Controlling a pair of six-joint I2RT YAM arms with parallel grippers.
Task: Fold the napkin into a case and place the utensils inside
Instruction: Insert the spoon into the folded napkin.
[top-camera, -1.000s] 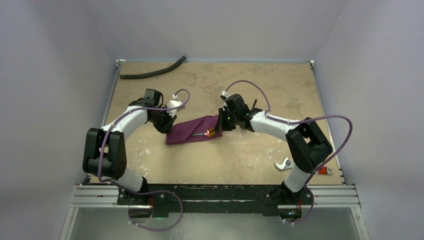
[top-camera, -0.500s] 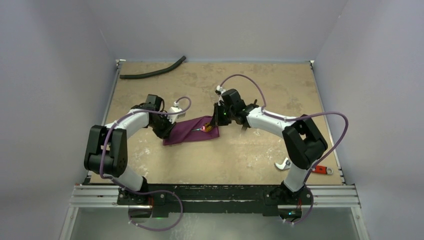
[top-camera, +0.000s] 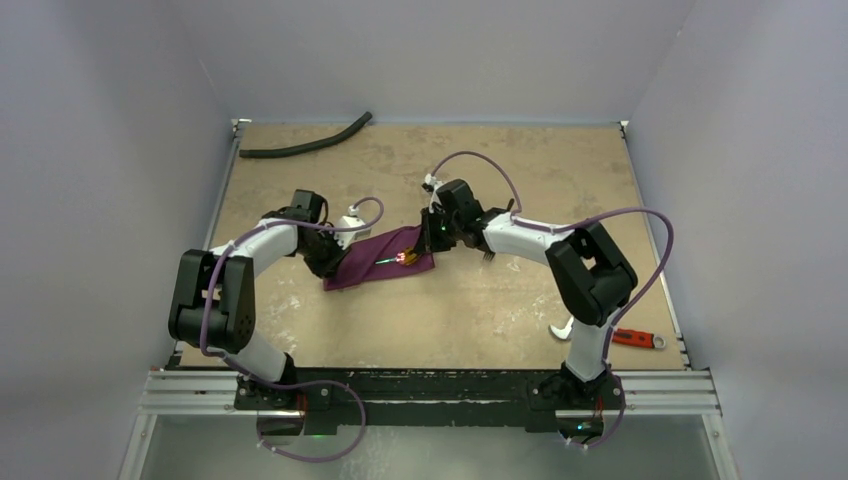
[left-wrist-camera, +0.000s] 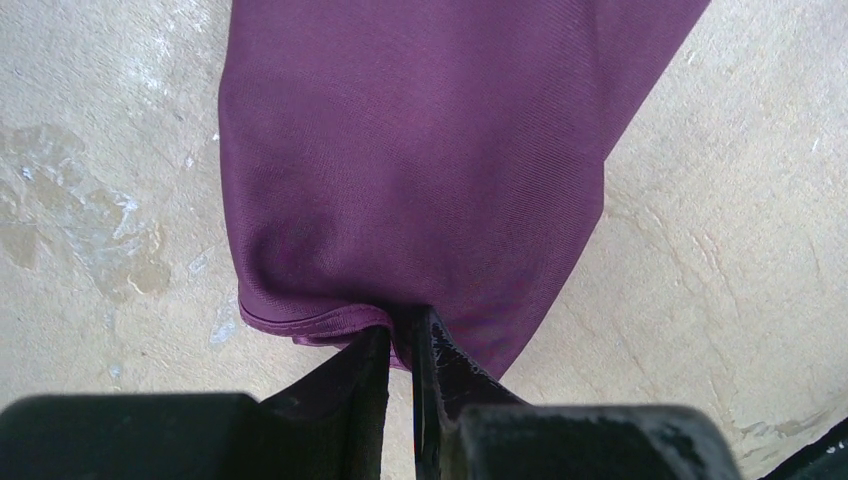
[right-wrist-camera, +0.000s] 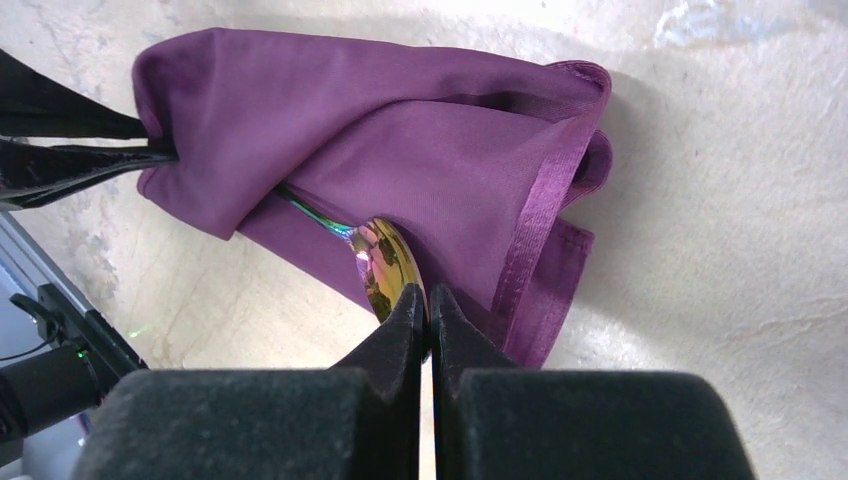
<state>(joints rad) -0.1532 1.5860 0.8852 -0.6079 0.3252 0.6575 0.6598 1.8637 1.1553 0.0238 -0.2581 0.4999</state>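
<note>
R gripper (right-wrist-camera: 428, 303) clenched on tip of spoon (right-wrist-camera: 385, 266) bowl, gold and shiny; handle tucked inside plum case (right-wrist-camera: 400, 150), a rumpled, slightly shiny pouch w/ hemmed mouth. L gripper (left-wrist-camera: 402, 338) pinches case's opposite end. Case lies mid table (top-camera: 480, 310); black hose (top-camera: 305, 146) at far edge.

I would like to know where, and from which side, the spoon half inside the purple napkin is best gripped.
I would grip the spoon by its gold bowl's tip: the handle runs into the napkin fold, so only the bowl stands clear. Come from the open end, in line with the handle, as the right claw, shut on that tip, does.
</note>
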